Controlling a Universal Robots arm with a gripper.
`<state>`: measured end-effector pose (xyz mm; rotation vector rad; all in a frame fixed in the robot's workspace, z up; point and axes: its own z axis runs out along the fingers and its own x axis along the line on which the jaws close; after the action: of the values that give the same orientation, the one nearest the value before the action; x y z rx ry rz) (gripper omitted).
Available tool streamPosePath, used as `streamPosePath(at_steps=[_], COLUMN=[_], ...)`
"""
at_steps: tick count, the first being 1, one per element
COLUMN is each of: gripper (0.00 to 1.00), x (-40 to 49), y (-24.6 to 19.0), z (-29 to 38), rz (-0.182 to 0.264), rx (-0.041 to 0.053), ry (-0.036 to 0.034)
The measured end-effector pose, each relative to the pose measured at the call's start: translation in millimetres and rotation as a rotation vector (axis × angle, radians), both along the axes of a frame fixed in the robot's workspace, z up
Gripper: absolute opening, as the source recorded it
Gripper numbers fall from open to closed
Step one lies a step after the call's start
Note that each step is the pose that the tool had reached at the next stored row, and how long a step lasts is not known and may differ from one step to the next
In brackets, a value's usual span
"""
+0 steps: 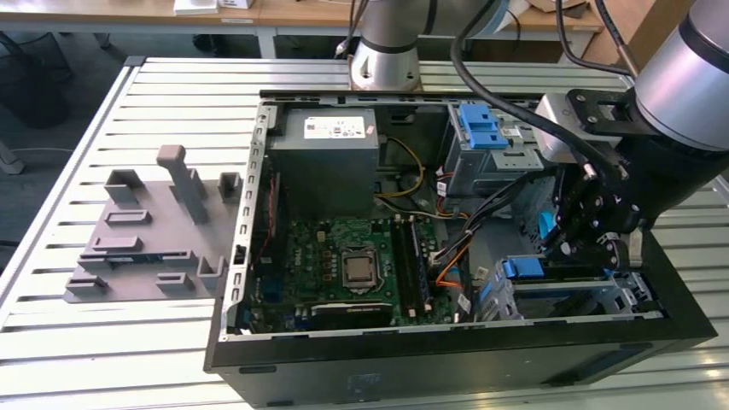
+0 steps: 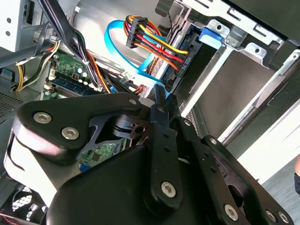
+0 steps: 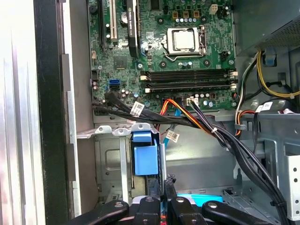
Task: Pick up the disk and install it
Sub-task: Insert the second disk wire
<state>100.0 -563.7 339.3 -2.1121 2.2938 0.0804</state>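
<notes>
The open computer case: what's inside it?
Inside the computer case sit a green motherboard, a grey power-supply box, coloured cables and blue-latched drive cages. The end effector reaches in and covers the bay beneath it.

Bright, even daylight fills the exterior view; the slatted table (image 1: 171,342) shines pale, while the case (image 1: 456,359) interior sits in shade. In the second wrist view the close black linkage (image 2: 140,178) looks soft, with white glare at one corner.

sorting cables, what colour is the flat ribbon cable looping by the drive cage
Light blue flat ribbon cable, clearest in the second wrist view.
</notes>
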Motion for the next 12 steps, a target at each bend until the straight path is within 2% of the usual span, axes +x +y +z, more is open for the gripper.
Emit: streamPosePath(at_steps=[9,12], gripper=[0.16,0.16], x=[0.0,0.0], y=[-0.1,-2.4], z=[-0.3,-1.2], rz=[0.000,0.000], rx=[0.0003,0.0062], ry=[0.0000,0.0000])
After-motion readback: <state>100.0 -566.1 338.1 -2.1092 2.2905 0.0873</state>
